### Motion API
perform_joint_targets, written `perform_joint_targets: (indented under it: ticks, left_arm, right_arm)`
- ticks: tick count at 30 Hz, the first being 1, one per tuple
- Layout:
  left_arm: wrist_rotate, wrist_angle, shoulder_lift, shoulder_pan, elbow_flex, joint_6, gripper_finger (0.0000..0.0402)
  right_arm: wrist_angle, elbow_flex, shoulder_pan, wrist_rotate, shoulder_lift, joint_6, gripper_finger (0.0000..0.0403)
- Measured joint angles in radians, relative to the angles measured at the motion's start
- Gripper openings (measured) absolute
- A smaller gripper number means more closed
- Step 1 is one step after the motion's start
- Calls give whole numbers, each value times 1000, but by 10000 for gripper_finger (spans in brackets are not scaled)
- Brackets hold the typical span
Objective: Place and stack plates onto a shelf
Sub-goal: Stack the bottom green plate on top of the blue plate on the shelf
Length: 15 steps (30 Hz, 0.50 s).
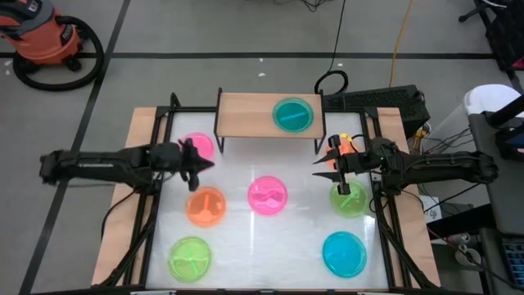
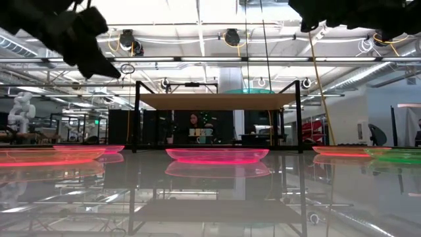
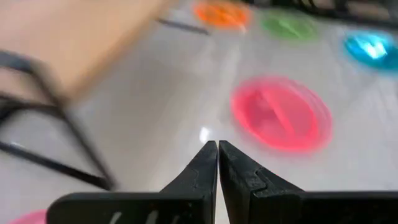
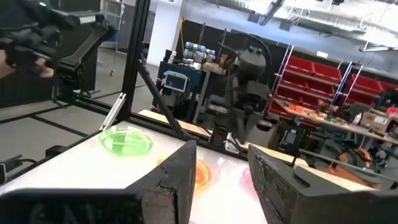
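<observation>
Table (image 1: 246, 246): white top, wood edges, both arms reaching in from the sides.

Shelf (image 1: 266, 115): light wood board on black legs at the far edge, centred. One cyan plate (image 1: 292, 114) sits on its right half; left half is bare. In the low view only the plate's thin rim shows above the board.

Plates on the tabletop: pink plate (image 1: 198, 146) far left, partly covered by the left arm; orange plate (image 1: 205, 206) just in front of it; centre pink plate (image 1: 268, 195); green plate (image 1: 190, 256) near left; second cyan plate (image 1: 344, 253) near right; second green plate (image 1: 350, 199) on the right, partly under the right arm. An orange bit (image 1: 347, 146) by the right gripper could be another plate, mostly hidden, can't confirm.

Left gripper (image 1: 202, 166): above the table between the far-left pink and the orange plate, fingers pressed together, nothing in them. Its wrist view is blurred; the centre pink plate lies ahead of the tips.

Right gripper (image 1: 319, 166): beside the shelf's right legs, well clear of the shelf plate, fingers spread apart, empty.
</observation>
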Motion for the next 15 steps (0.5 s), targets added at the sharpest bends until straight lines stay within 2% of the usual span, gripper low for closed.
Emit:
perform_joint_targets:
  ticks: [3,6,8,10,15]
  left_arm:
    - [-17,-50,112,-125,109,1,21]
    - [-74,-168,242,-256,231,-22,17]
    - [-76,-240,331,-333,306,-69,12]
    - [-34,-302,417,-400,362,-152,8]
    - [174,-325,565,-519,391,-310,11]
  right_arm:
    - [0,0,0,0,0,3,128]
    - [0,0,0,0,0,7,128]
    - [-1,0,0,0,0,7,128]
    - [-1,0,0,0,0,17,128]
    - [-7,0,0,0,0,25,128]
